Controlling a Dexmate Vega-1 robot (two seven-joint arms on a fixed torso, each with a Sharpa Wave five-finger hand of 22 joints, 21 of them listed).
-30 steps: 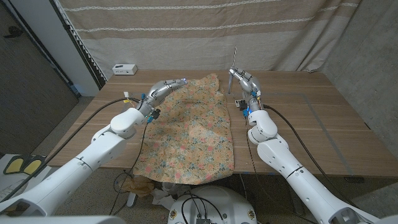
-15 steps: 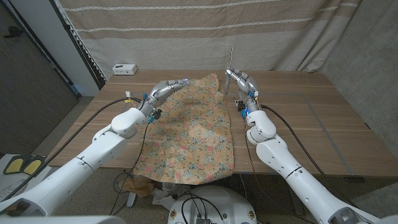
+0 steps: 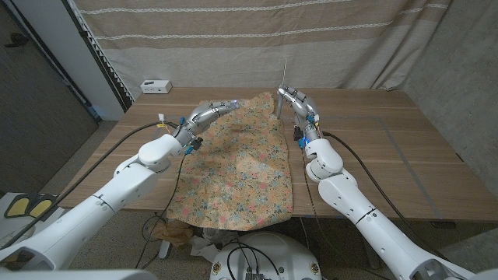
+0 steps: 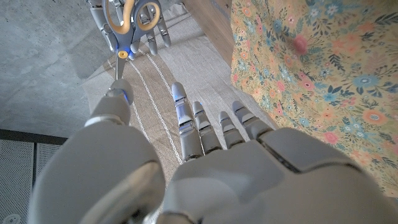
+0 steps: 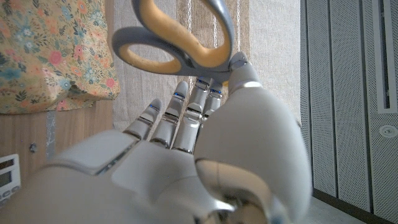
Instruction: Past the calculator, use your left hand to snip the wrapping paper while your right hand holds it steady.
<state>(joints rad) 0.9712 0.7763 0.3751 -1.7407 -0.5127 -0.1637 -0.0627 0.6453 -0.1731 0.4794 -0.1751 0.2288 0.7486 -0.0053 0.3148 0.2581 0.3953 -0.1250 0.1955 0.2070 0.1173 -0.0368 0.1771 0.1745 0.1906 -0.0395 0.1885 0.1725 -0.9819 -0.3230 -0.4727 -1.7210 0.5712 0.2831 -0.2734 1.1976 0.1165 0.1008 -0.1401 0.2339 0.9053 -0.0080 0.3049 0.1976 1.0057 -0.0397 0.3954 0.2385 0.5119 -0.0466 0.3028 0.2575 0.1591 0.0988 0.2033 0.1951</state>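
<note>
The wrapping paper [image 3: 237, 159], orange with little flowers, lies spread on the wooden table [image 3: 389, 155] and hangs over the near edge. In the head view the left hand [image 3: 212, 111] reaches over the paper's far left corner with its fingers stretched out and holding nothing. The right hand [image 3: 292, 103] is just beside the paper's far right corner and holds the scissors [image 3: 283, 82] with the blades pointing up. In the left wrist view the left hand's fingers [image 4: 205, 127] are straight and a little apart, with the paper beside them, and the right hand's scissors show past the fingertips. In the right wrist view the right hand [image 5: 180, 168] pinches the yellow scissor handles [image 5: 177, 46] at its fingertips, and a bit of the calculator [image 5: 7, 177] peeks in beside the hand. The cutting has not begun, I think. The task wants the left hand to cut, so next the scissors probably need to pass to the left hand.
</note>
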